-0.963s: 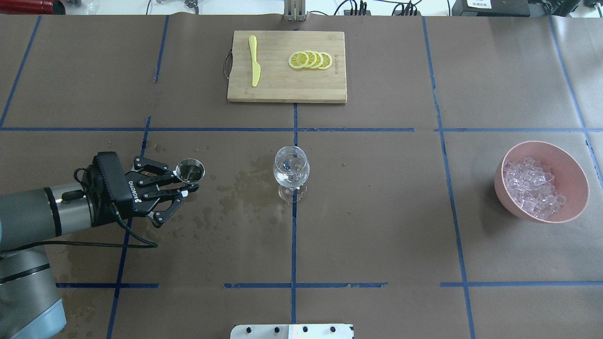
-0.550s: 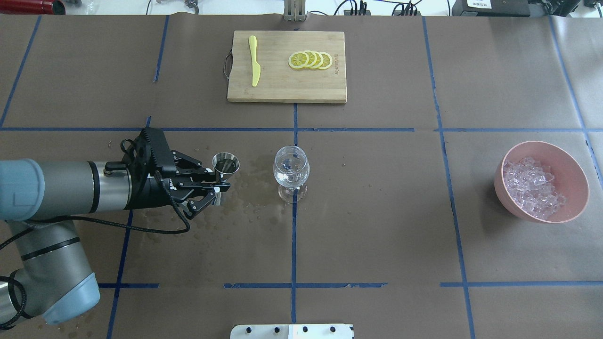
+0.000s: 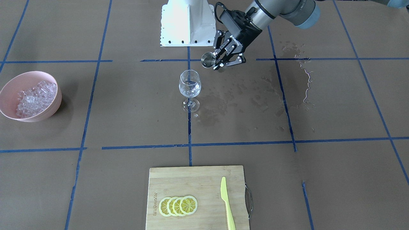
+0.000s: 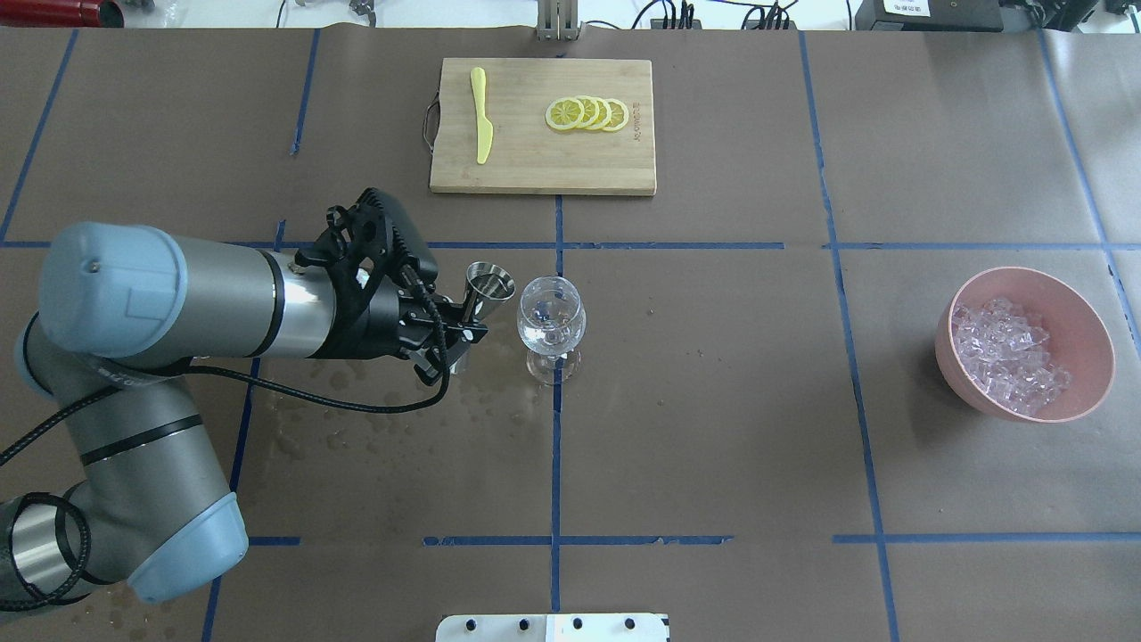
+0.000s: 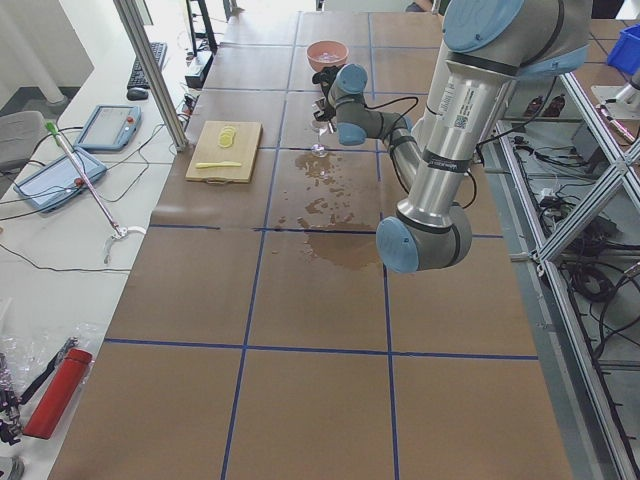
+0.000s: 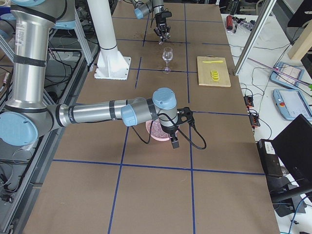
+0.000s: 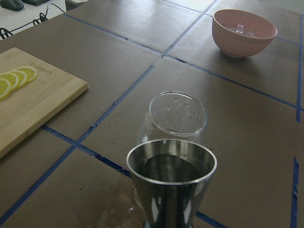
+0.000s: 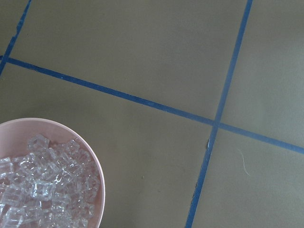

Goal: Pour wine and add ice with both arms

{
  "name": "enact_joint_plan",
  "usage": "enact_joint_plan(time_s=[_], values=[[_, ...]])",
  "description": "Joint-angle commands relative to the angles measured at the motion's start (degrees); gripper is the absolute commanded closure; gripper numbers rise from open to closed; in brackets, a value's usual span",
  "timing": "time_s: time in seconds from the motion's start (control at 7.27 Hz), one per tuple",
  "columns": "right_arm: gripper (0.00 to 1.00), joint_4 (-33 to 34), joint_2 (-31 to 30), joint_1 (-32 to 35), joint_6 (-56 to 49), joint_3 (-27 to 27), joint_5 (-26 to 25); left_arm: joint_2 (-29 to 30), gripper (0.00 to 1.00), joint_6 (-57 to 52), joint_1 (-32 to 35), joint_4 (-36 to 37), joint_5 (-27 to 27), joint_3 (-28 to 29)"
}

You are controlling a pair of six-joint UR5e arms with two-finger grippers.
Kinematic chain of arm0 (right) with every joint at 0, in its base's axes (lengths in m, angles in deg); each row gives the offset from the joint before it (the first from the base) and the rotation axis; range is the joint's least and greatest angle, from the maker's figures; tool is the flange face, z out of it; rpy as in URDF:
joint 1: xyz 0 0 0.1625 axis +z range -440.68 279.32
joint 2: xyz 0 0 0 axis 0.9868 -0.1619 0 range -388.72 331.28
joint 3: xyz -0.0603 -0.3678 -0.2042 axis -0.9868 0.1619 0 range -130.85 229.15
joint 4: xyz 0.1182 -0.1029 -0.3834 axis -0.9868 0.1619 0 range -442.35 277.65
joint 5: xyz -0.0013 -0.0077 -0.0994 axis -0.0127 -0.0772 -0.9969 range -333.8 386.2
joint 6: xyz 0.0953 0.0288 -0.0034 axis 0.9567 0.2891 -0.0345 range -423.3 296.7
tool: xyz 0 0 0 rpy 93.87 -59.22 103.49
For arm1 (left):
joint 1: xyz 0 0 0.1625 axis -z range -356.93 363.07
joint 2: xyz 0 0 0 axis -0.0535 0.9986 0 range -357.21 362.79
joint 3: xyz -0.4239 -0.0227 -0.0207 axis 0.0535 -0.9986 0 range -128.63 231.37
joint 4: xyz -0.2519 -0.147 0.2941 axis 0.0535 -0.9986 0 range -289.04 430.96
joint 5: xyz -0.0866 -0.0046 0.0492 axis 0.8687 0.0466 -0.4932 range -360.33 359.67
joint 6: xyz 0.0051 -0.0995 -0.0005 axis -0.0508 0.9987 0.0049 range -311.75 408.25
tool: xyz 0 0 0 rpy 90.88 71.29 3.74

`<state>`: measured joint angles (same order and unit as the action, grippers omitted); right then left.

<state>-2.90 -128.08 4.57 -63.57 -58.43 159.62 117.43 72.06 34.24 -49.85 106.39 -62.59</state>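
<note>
A clear stemmed glass [image 4: 551,325] stands upright at the table's middle, also seen in the front view [image 3: 189,84] and the left wrist view [image 7: 178,116]. My left gripper [image 4: 468,321] is shut on a steel measuring cup [image 4: 490,285] that holds liquid [image 7: 171,171]. The cup is upright, just left of the glass rim and about level with it. The ice [image 4: 1007,357] is heaped in a pink bowl [image 4: 1070,294] at the far right. My right gripper [image 6: 174,141] hangs by that bowl, seen only in the exterior right view; it is open.
A bamboo cutting board [image 4: 542,169] at the back carries lemon slices [image 4: 588,114] and a yellow knife [image 4: 481,116]. Wet splashes [image 4: 374,419] mark the brown paper left of the glass. The white base block [image 4: 553,627] sits at the near edge.
My left arm has carried the measuring cup to the right and slightly away, from the left part of the table to right beside the glass. The glass and the bowl have not moved.
</note>
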Motion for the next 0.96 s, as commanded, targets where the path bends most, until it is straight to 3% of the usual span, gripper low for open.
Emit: enact_joint_plan(time_s=[0.0,0.55,0.83], values=[[0.00,0.0,0.0,0.0,0.0,0.0,0.0,2.8,1.00,0.0,-0.2,6.6,0.0,-0.1],[0.00,0.0,-0.1,0.0,0.0,0.0,0.0,7.3,1.00,-0.5,-0.6,19.2,-0.2,-0.2],[0.00,0.0,-0.1,0.0,0.0,0.0,0.0,7.6,1.00,-0.8,-1.3,21.2,-0.2,0.0]])
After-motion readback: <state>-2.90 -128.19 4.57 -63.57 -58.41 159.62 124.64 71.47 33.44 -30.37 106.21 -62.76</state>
